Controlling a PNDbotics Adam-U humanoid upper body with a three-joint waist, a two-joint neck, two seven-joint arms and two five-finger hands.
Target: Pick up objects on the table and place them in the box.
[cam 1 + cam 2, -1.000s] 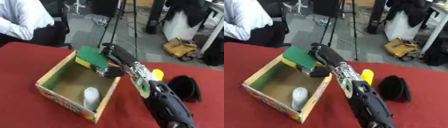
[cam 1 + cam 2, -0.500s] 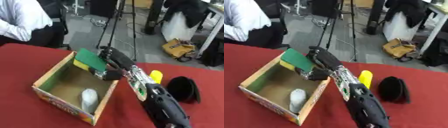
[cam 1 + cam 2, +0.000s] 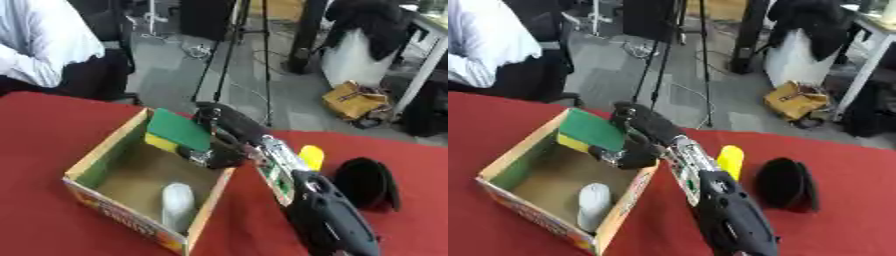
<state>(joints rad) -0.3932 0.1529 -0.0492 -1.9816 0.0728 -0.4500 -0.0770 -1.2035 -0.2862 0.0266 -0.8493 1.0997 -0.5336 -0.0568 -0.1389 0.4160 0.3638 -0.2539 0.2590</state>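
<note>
The right hand (image 3: 214, 145) pinches a green and yellow sponge (image 3: 178, 131) tilted over the box (image 3: 96, 162), at its far corner. Best to lower it clear of the rim, beside the white object (image 3: 178, 201), before letting go.

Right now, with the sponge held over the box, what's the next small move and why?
Probably open the right hand and let the sponge drop. Its fingers are curled round the green and yellow sponge, which already sits above the inside of the box, near the far wall, clear of the white object standing on the floor.
</note>
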